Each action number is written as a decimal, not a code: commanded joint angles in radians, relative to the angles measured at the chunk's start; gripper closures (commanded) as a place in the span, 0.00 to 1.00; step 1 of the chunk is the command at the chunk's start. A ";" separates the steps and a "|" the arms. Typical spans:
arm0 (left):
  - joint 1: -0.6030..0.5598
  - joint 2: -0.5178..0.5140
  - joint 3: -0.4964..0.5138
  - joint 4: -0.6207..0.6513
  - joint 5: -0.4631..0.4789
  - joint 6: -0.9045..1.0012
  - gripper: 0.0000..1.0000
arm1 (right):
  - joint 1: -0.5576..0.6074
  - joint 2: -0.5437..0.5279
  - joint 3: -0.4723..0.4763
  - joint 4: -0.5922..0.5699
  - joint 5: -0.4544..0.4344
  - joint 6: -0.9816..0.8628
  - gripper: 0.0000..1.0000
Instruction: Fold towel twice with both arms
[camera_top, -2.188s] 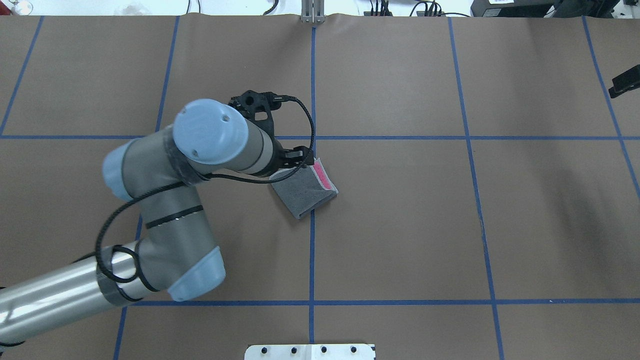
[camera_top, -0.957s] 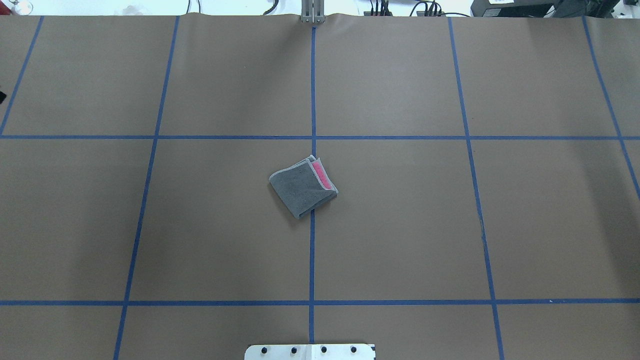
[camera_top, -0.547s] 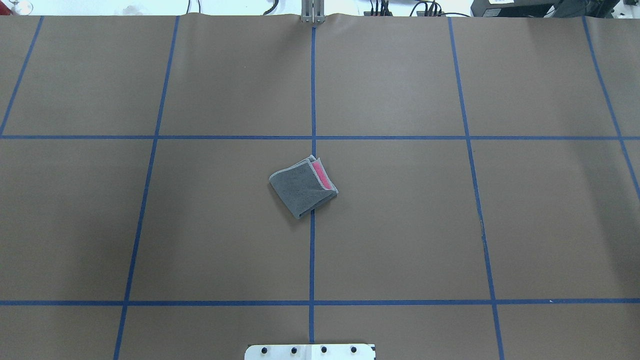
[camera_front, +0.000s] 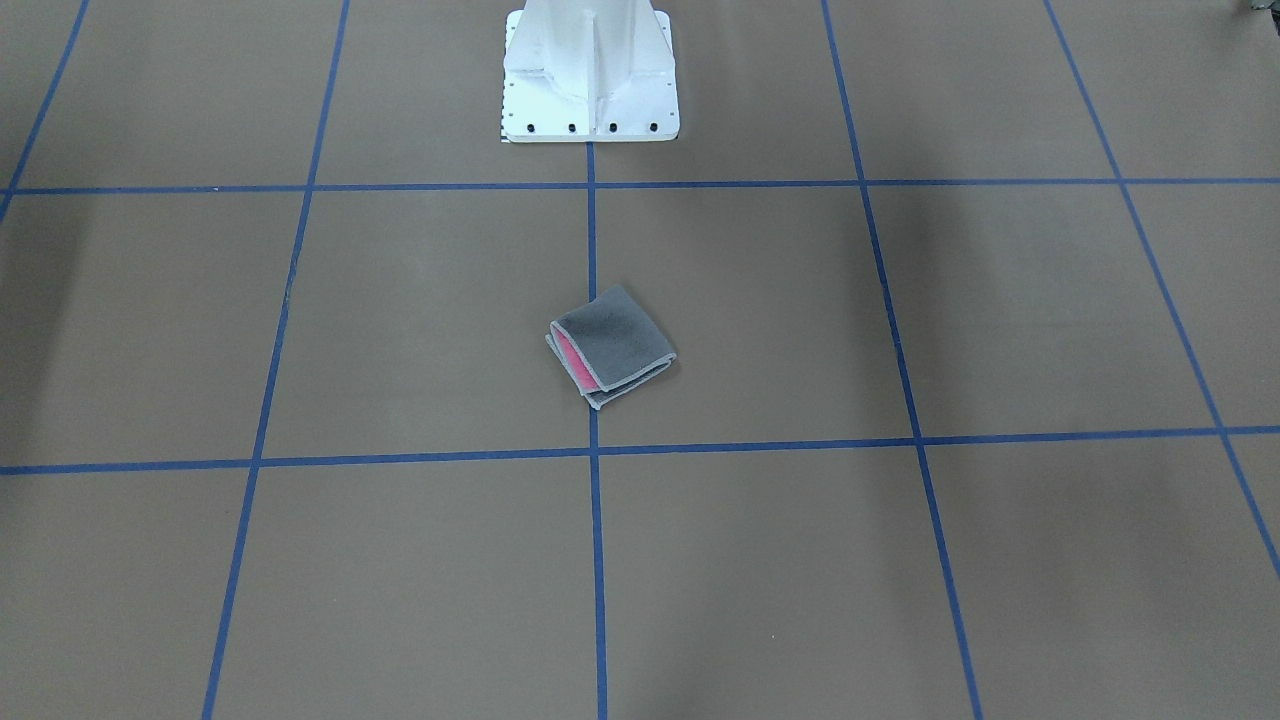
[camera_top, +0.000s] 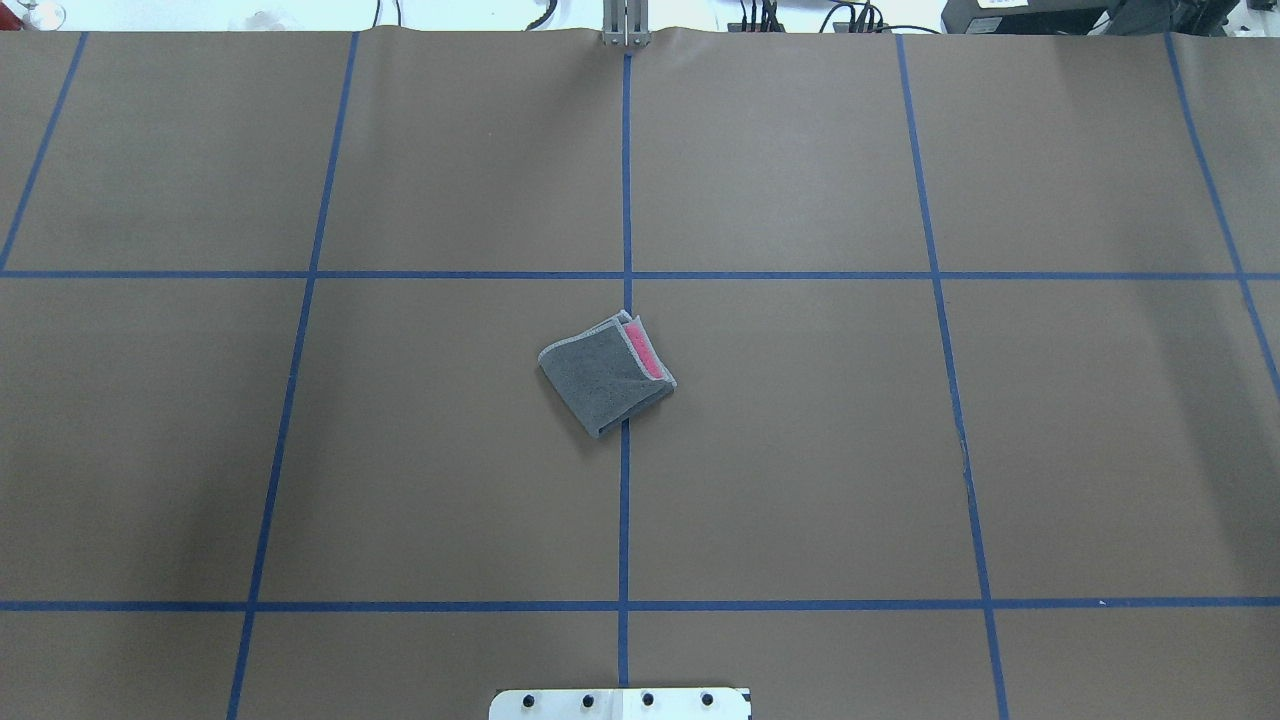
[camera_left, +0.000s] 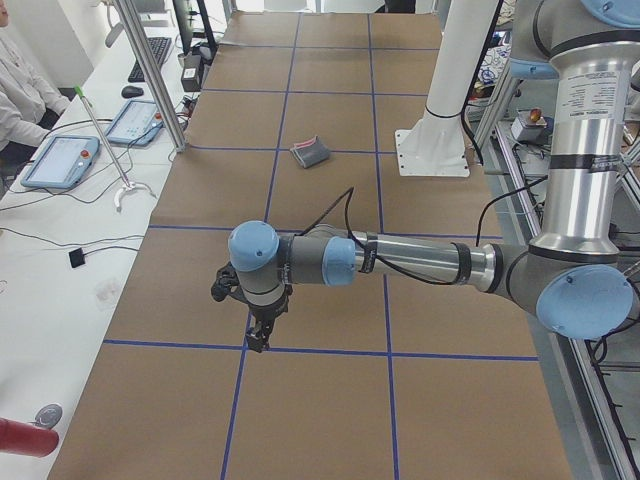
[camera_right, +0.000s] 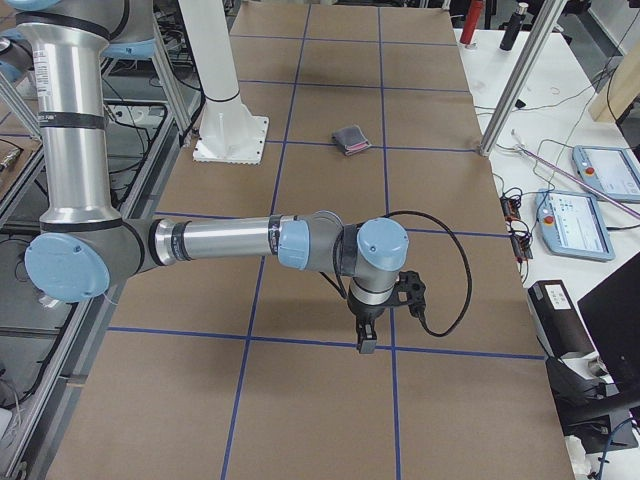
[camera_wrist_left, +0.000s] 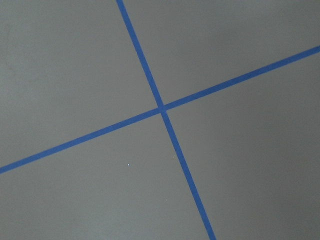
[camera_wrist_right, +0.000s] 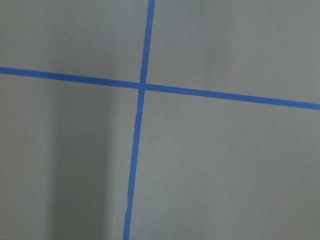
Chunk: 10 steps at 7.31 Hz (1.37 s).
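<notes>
Towel (camera_top: 605, 375) lies just left of the middle of the overhead frame, flat on the table (camera_top: 800, 450). It is a small grey square with a pink strip showing along its upper-right edge, and its lower corner sits on the blue tape (camera_top: 624, 500). I judge both folds made, so the step in hand is simply to leave it be. That means keeping both arms well apart from it and sweeping nothing across the table's middle. If the offset edge looks too untidy, I would pinch the top layer by its stitched corner and draw it flush rather than push the stack. My left arm (camera_left: 400, 262) reaches level across the middle of the left side view with its wrist turned down. My left claw (camera_left: 258, 338) points straight at the table over a tape crossing, lower left of that frame. My right arm (camera_right: 230, 240) mirrors this in the right side view, with my right claw (camera_right: 367, 338) hanging low, just right of centre. I cannot tell whether either claw is open or closed, and neither is anywhere near the towel.
</notes>
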 joint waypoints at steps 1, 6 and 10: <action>-0.009 0.057 -0.014 -0.052 0.004 -0.002 0.00 | -0.002 -0.011 -0.009 0.034 -0.001 0.001 0.00; -0.011 0.080 -0.015 -0.054 0.013 -0.007 0.00 | -0.002 -0.012 -0.009 0.034 -0.001 0.001 0.00; -0.009 0.078 -0.018 -0.055 0.015 -0.005 0.00 | -0.002 -0.012 -0.015 0.034 -0.003 0.001 0.00</action>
